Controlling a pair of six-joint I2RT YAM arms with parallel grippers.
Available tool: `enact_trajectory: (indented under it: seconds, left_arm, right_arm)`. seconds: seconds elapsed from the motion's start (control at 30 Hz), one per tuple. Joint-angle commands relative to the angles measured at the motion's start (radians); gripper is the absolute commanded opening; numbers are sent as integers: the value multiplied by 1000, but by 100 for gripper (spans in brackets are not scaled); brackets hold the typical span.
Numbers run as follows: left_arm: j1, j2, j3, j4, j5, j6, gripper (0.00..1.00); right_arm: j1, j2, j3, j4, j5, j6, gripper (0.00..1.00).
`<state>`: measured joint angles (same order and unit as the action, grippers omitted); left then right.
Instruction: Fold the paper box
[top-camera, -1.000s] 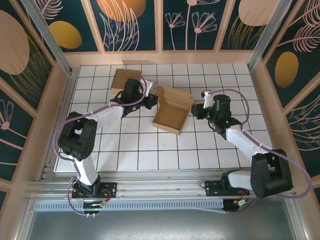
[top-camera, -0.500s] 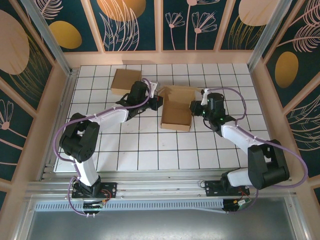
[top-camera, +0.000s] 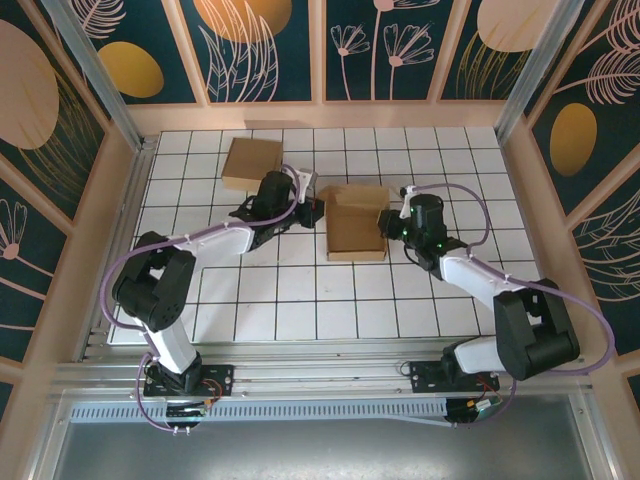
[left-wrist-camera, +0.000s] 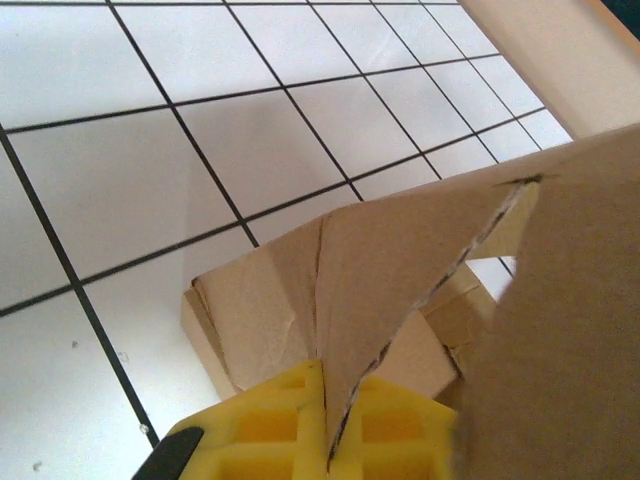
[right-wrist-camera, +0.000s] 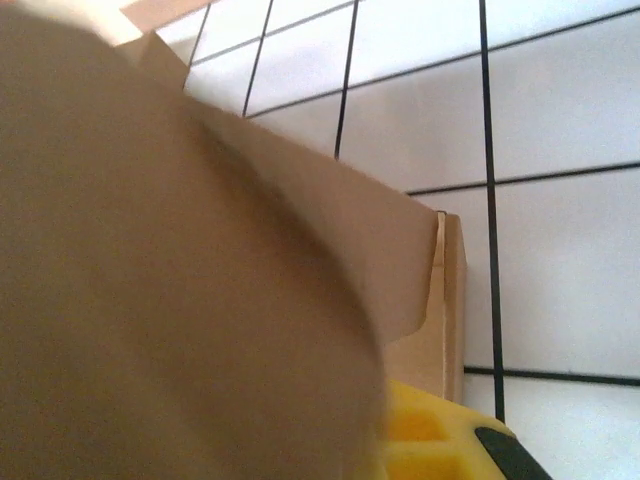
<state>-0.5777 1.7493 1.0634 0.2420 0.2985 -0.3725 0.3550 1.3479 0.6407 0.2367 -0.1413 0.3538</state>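
Cardboard box (top-camera: 357, 222) centre; spare box (top-camera: 251, 163) beyond L tool (top-camera: 313, 208).

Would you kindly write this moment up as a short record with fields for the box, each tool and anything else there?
box: brown cardboard box, partly folded, on the white gridded table
left tool: at the box's left side, flap pinched between its yellow pads
right tool: at the box's right side, grip hidden by cardboard
other: second brown cardboard box, far left, apart from both tools
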Motion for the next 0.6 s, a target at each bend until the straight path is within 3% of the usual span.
enact_trajectory:
  seconds: [0.0,0.27,0.47,0.5,0.57]
  left_arm:
    - [-19,-30,-68,33,41,-51,6]
    - [-85,-6,-152,120,44,-123,7]
    - [-88,-17,-105,34,-22,-59,7]
    - [-87,-16,-97,11,-33,-48,7]
    - [-88,-12,-55,-20,-42,-39,7]
  right_arm:
    - [10,-33,-48,8,27,-19,14]
    - [22,-68,-109,42,34,-24,14]
    - [21,-93,-80,15,17,-75,10]
    - [20,-93,-71,-1,18,-84,12]
    - [19,-103,-53,-48,40,-93,27]
